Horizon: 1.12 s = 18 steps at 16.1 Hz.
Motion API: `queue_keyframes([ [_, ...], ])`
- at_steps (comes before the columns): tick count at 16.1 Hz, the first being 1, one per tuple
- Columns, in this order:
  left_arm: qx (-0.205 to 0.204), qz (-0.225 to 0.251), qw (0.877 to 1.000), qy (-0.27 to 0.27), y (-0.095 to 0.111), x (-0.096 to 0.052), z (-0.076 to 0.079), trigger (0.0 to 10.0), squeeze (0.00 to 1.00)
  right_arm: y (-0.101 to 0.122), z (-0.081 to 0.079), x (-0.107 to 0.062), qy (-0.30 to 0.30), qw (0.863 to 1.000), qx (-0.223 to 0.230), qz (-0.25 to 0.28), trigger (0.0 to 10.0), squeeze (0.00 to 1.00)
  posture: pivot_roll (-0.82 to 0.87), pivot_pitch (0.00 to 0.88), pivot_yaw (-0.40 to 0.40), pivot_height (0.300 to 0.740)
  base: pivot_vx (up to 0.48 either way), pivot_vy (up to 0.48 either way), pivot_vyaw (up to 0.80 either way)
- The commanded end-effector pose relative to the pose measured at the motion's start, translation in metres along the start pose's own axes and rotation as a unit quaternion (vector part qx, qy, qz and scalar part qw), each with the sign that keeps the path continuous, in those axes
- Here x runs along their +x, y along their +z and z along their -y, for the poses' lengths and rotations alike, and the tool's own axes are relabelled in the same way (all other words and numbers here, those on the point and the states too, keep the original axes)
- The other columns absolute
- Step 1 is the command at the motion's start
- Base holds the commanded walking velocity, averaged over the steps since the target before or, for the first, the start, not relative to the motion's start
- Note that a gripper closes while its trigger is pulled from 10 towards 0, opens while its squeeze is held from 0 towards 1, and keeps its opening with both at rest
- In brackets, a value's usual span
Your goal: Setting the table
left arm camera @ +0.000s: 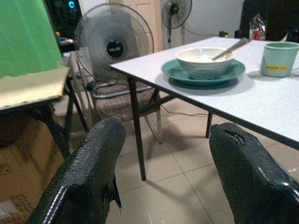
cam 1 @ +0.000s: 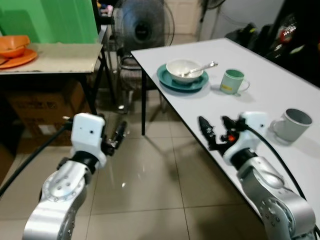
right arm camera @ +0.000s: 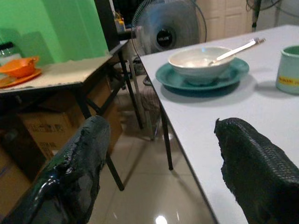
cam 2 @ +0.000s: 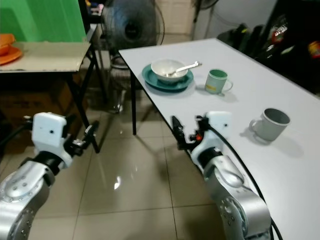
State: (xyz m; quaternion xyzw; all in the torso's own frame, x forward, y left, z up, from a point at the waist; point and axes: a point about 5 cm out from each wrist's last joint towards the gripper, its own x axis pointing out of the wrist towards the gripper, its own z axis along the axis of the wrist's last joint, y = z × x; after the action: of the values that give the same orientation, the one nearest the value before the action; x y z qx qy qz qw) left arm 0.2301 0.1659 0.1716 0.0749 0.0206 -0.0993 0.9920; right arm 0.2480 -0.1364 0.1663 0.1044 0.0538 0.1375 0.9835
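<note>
On the white table [cam 1: 280, 85] stands a teal plate [cam 1: 182, 80] with a white bowl [cam 1: 184, 70] on it and a spoon [cam 1: 201, 68] resting in the bowl. A pale green mug [cam 1: 232, 81] stands just right of the plate. Nearer to me on the right is a grey mug [cam 1: 291, 124]. My right gripper [cam 1: 216, 131] is open and empty over the table's near left edge, left of the grey mug. Over the tiled floor, left of the table, my left gripper [cam 1: 117, 136] is open and empty.
An orange bowl on an orange plate [cam 1: 17, 51] sits on a beige side table [cam 1: 60, 56] at the left, cardboard boxes [cam 1: 42, 107] beneath it. A standing fan [cam 1: 142, 25] and a chair [left arm camera: 122, 95] are behind the white table's far corner. Dark bags [cam 1: 280, 35] lie beyond it.
</note>
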Motion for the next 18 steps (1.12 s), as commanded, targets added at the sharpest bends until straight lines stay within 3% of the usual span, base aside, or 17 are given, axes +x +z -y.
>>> queue_keyframes([
  [1, -0.003, 0.002, 1.000, -0.006, 0.001, -0.001, 0.004, 10.0, 0.00, 0.001, 0.006, -0.001, -0.012, 1.000, -0.004, -0.006, 10.0, 0.00, -0.08, 0.022, -0.003, 0.740, 0.000, 0.401, 0.00],
  [8, -0.006, 0.004, 1.000, 0.007, 0.001, -0.004, 0.001, 10.0, 0.00, 0.001, -0.001, 0.009, 0.019, 1.000, 0.013, -0.021, 10.0, 0.00, -0.07, 0.005, -0.038, 0.740, 0.000, 0.401, 0.00],
  [10, -0.025, 0.007, 1.000, 0.015, 0.001, -0.004, 0.001, 10.0, 0.00, 0.002, 0.000, 0.009, 0.021, 1.000, 0.005, -0.017, 10.0, 0.00, -0.08, 0.001, -0.037, 0.740, 0.000, 0.339, 0.00],
  [12, -0.044, 0.011, 0.999, 0.022, 0.002, -0.004, 0.002, 10.0, 0.00, 0.002, 0.000, 0.010, 0.027, 0.999, 0.008, -0.020, 10.0, 0.00, -0.08, 0.000, -0.039, 0.740, 0.000, 0.000, 0.00],
  [15, -0.032, 0.021, 0.999, 0.027, 0.003, 0.000, 0.002, 10.0, 0.00, 0.001, -0.002, 0.011, 0.041, 0.999, -0.002, -0.026, 10.0, 0.00, -0.08, 0.000, -0.043, 0.740, 0.000, 0.000, 0.00],
  [18, -0.031, 0.026, 0.999, 0.027, 0.005, 0.000, 0.002, 10.0, 0.00, -0.001, -0.006, 0.013, 0.055, 0.998, -0.007, -0.029, 10.0, 0.00, -0.07, 0.000, -0.044, 0.740, 0.292, 0.000, 0.60],
])
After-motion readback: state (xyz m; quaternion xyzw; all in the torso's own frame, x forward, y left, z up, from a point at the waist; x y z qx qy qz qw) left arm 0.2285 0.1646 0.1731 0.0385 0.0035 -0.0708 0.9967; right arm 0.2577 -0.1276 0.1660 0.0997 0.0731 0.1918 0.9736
